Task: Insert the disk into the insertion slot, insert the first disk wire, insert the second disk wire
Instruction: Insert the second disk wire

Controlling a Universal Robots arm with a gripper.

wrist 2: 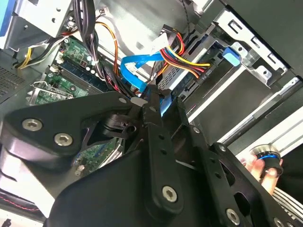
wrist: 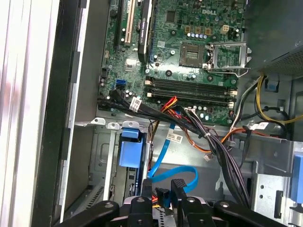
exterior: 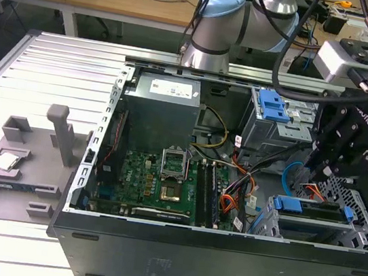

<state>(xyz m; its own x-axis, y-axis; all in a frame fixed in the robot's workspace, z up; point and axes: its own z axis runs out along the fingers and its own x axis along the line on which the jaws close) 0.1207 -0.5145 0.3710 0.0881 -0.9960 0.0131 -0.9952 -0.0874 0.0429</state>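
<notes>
The disk [exterior: 313, 205], framed by its blue carrier [exterior: 289, 204], lies inside the insertion slot [exterior: 361, 204] at the case's front right corner in the exterior view. The first disk wire [wrist 2: 185, 57], an orange, red and black bundle, runs to a dark plug [wrist 2: 202, 74] at the disk's edge. The second disk wire [wrist: 171, 176], a light blue cable, loops up to a small dark plug [wrist: 162, 193]. My gripper [wrist: 162, 196] is part open around that plug, just above the disk's connector edge. In the exterior view the gripper [exterior: 316, 172] hangs over the slot.
The open case holds the motherboard [exterior: 157, 179], the grey power supply [exterior: 160, 111] and a taller grey cage with a blue bracket [exterior: 272, 106]. Black cable bundles [wrist: 222, 156] cross beside the slot. A hand [wrist 2: 262, 165] shows outside the case. A grey fixture [exterior: 23, 157] sits at the exterior view's left.
</notes>
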